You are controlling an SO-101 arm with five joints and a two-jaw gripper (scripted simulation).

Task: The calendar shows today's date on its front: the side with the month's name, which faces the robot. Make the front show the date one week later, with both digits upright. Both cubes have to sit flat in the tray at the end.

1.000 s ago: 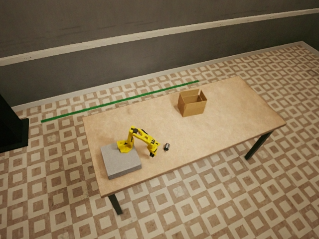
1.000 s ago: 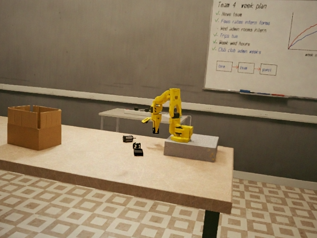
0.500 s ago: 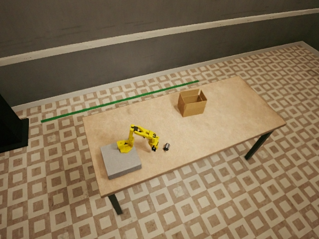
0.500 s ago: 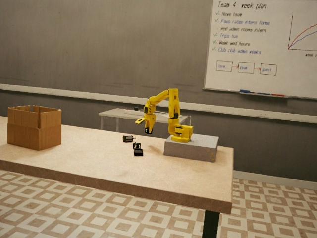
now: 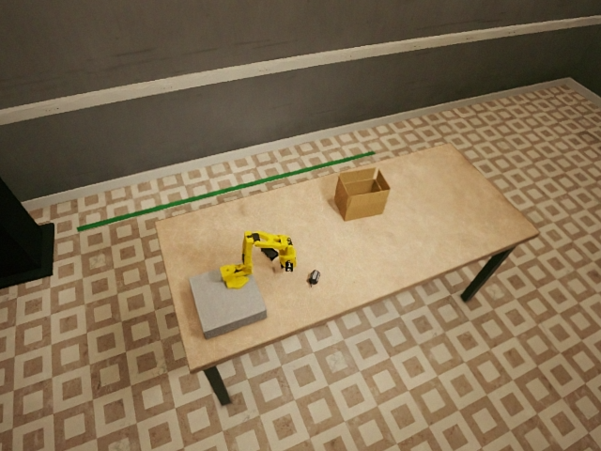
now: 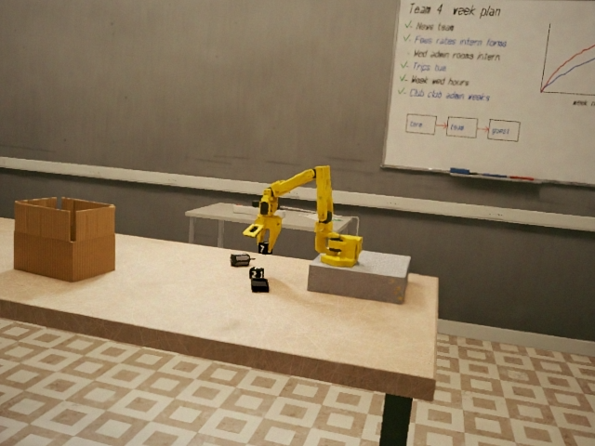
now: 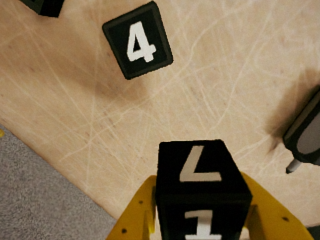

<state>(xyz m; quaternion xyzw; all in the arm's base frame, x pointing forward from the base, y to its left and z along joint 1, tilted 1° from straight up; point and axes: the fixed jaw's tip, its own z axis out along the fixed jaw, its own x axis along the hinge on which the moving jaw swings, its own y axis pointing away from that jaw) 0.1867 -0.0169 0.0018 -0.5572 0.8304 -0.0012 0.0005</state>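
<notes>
- You have one cube (image 5: 289, 266) (image 6: 263, 248) (image 7: 202, 187) up in the pincer (image 5: 288, 262) (image 6: 265, 243) (image 7: 202, 200), above the table (image 5: 412, 227) (image 6: 191, 297) (image 7: 215, 85).
- The pincer is closed on it, its fingers part-way open with the cube's width between them; in the wrist view you see a 7 on one face and a 1 on the next.
- The other cube (image 6: 257, 272) (image 7: 138, 41) sits on the table with a 4 on top, apart from the held one.
- Near that cube is a black piece (image 5: 269, 253) (image 6: 259, 285) (image 7: 46, 6), probably the calendar; you can't read a month on it from here.
- On the other side of the loose cube in your wrist view, well apart from it, lies a dark gadget (image 5: 314, 277) (image 6: 240, 259) (image 7: 309, 130) with a short stub.
- Your yellow arm (image 5: 247, 255) (image 6: 323, 196) stands on a grey block (image 5: 227, 308) (image 6: 355, 283) (image 7: 45, 195).
- Farther out on the table stands an open-topped carton (image 5: 366, 206) (image 6: 43, 256).
</notes>
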